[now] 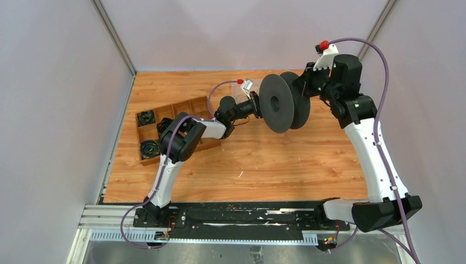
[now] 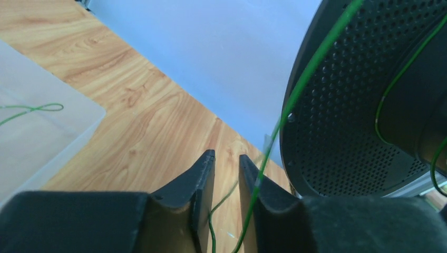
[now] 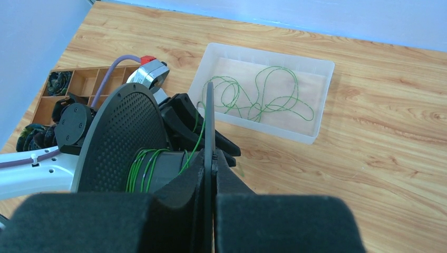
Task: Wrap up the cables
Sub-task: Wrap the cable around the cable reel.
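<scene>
R gripper (image 3: 213, 161) is clamped on the flange of the black perforated plastic spool (image 3: 124, 132). L gripper (image 2: 226, 158): jaws narrowly apart, strand along one finger, unpinched. The thin olive-green wire cables (image 3: 252, 112): some turns on the hub, rest looped in the clear plastic tray (image 3: 274, 55). They look light, limp and slippery, so you'd best pinch near the spool w/ gentle tension.

Thin green cables (image 3: 253, 112), loose loops in tray (image 3: 322, 100)
</scene>
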Controlling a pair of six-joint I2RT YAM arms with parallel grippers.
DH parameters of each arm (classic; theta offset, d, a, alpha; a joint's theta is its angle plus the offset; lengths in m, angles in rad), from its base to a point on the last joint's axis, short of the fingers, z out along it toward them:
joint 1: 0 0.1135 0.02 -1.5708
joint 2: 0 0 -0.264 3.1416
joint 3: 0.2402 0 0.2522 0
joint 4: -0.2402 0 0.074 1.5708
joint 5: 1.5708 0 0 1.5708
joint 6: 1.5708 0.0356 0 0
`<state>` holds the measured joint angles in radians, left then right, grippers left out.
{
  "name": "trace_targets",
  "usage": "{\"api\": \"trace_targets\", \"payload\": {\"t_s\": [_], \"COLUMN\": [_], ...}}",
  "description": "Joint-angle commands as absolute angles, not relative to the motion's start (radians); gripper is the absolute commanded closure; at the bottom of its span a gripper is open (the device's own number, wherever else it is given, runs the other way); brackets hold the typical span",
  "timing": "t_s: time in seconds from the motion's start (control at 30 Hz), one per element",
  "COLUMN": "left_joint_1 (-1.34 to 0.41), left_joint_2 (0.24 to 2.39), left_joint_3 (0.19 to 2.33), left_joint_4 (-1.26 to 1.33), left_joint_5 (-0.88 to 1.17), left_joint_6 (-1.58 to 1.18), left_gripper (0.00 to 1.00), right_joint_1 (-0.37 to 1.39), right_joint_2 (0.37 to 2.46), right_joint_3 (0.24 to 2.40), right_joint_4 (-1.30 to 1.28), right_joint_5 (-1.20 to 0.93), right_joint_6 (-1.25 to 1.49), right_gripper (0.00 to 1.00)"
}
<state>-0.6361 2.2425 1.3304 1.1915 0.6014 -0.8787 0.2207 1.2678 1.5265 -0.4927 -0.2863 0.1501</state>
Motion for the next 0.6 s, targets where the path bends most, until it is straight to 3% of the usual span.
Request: {"api": "trace_targets", "payload": {"t_s": [0.0,0.13,0.57], "left_joint_1": [-0.632,-0.631,-0.626], "left_joint_2": [2.264,2.246,2.096], "left_joint_3": [1.359,1.323,1.050], "left_joint_4": [1.208,1.194,1.241], "left_joint_5": [0.638,0.658,0.735], "left_joint_6": [-0.896,-0.872,-0.803], "left_gripper": [0.79,0.99,1.00], "right_joint_1": [0.212,0.211,0.187], "right_joint_2": [1.257,1.261,1.258], "right_joint_3": [1.525,1.541,1.595], "right_joint_4": [-0.447,-0.452,-0.475], "right_joint_5": [-0.290,-0.276,-0.174], "right_joint_6": [0.169,0.165,0.137], "right_gripper": [0.99,0.99,0.99]}}
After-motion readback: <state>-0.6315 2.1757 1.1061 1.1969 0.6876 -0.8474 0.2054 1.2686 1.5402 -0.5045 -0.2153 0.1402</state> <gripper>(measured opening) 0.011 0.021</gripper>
